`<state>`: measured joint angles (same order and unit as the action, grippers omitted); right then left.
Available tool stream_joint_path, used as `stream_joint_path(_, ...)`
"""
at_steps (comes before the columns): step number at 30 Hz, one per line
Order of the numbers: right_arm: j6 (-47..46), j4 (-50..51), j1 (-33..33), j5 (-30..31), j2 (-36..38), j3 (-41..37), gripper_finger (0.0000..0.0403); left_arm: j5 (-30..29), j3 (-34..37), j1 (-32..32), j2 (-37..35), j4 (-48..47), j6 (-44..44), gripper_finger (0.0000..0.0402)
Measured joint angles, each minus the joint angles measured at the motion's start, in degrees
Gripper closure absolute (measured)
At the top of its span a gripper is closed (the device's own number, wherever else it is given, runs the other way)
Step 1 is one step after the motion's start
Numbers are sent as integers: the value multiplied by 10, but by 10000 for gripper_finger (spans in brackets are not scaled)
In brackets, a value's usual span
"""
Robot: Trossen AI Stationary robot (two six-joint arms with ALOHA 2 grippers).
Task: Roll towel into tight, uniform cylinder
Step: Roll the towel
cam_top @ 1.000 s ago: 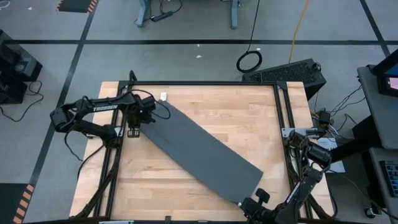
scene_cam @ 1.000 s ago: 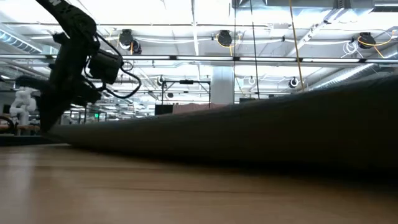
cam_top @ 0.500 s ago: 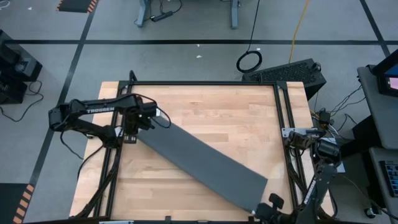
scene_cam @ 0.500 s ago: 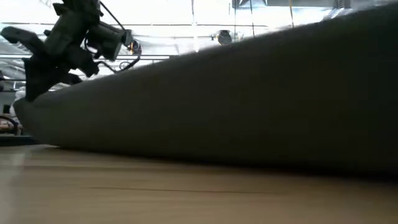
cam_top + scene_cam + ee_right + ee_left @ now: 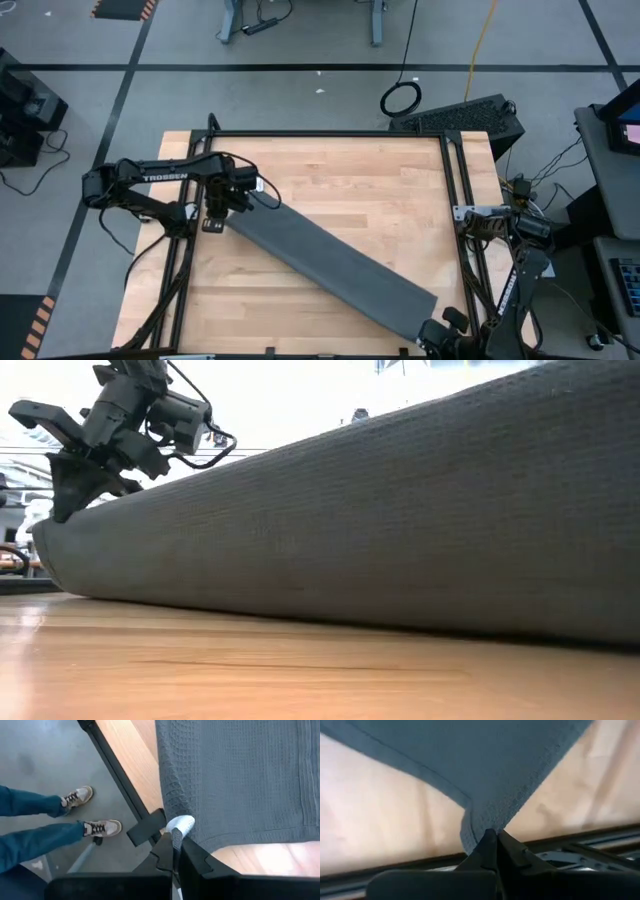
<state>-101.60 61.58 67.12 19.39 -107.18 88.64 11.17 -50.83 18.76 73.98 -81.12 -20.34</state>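
One towel (image 5: 330, 265) is stretching diagonally across the table (image 5: 390, 190), pulled taut between two grippers: the left gripper (image 5: 222, 203) is pinching its far-left corner, the right gripper (image 5: 432, 337) its near-right corner (white tag there). One person's legs (image 5: 45, 827) are standing beside the table.

Towel (image 5: 240, 780): matt grey cloth, waffle weave, rough texture, stitched hem. Worktop (image 5: 380, 210): pale wood, smooth, light sheen. Frame (image 5: 330, 134): black metal, matt.

table (image 5: 400, 200): light wood, black frame | floor: coiled cable (image 5: 400, 98) | person's legs, sneakers (image 5: 102, 827) beside table
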Motion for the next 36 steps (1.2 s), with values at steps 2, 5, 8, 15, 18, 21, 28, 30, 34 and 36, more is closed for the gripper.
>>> stream_joint_path(2,0,-1,-2,2,6,0,403,-15,0,7,-3,8,-2,401)
stream_joint_path(5,-10,-6,-4,-3,12,0,403,-16,-5,16,-3,42,-13,401)
stream_joint_path(8,-26,-11,-6,-25,12,0,403,-23,-6,22,-1,72,-27,401)
stream_joint_path(15,-16,-64,-26,-46,10,0,403,-11,-4,33,-1,27,-13,401)
stream_joint_path(18,30,-153,-33,-37,10,0,403,9,-18,32,-14,-43,-15,401)
stream_joint_path(21,85,-234,-38,-20,10,0,403,32,-46,31,-36,-86,-29,401)
stream_joint_path(28,47,-140,-40,-5,10,0,403,30,-50,30,-28,-29,-55,402)
stream_joint_path(30,37,-98,-42,-5,9,0,403,29,-40,30,-5,0,-60,402)
stream_joint_path(34,56,-78,-47,-3,3,0,403,29,-32,30,49,48,-70,402)
stream_joint_path(36,51,-90,-48,-7,-6,0,403,29,-32,30,70,70,-75,402)
